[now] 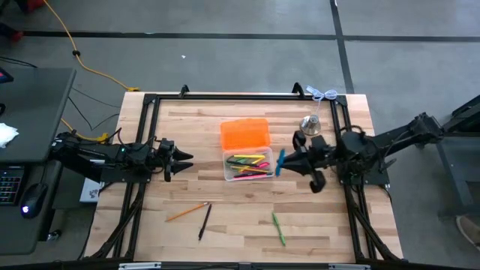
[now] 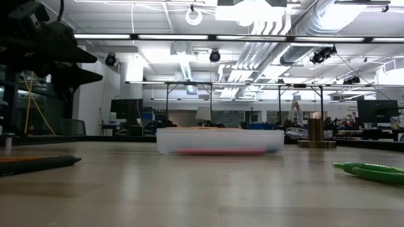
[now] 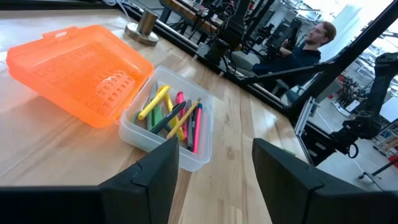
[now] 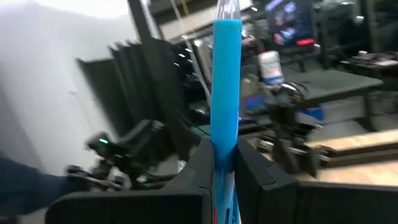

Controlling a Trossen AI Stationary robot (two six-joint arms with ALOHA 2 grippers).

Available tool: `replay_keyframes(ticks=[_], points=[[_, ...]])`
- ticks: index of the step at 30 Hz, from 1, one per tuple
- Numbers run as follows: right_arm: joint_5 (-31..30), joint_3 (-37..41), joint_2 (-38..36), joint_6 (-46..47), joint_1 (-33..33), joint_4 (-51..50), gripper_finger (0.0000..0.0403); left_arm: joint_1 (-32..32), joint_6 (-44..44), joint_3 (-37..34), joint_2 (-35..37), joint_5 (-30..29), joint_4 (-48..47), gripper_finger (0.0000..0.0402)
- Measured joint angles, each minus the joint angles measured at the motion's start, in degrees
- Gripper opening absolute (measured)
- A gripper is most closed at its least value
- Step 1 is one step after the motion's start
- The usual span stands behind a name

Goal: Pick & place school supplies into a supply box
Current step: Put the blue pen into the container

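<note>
Beside the clear supply box point(image 1: 248, 166), at its right end, your right tool point(image 1: 289, 162) pinches a blue pen point(image 1: 280, 161). Your left tool point(image 1: 180, 160) waits, fingers spread, left of the box. Pens fill the box on the counter point(image 1: 225, 217); its orange lid point(image 1: 244, 133) lies open.

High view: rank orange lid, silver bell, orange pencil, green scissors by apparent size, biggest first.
1. orange lid, by far the largest.
2. silver bell, short but broad.
3. orange pencil, long but thin.
4. green scissors, shorter than the pencil.
</note>
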State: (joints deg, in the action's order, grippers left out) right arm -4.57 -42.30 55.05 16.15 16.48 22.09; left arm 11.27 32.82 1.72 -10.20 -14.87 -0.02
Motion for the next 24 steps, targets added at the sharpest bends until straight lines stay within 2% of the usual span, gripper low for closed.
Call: replay_keyframes(ticks=[21, 24], points=[[-8.1, -0.1, 14.6, -10.7, -8.1, -1.0, 0.0013, 0.0, 0.7, 0.0, 0.0, -1.1, 0.0, 0.0232], [-9.4, -2.7, 16.3, -13.1, -8.7, -4.3, 0.0013, 0.0, 1.0, 0.0, 0.0, -1.2, 0.0, 0.0232]])
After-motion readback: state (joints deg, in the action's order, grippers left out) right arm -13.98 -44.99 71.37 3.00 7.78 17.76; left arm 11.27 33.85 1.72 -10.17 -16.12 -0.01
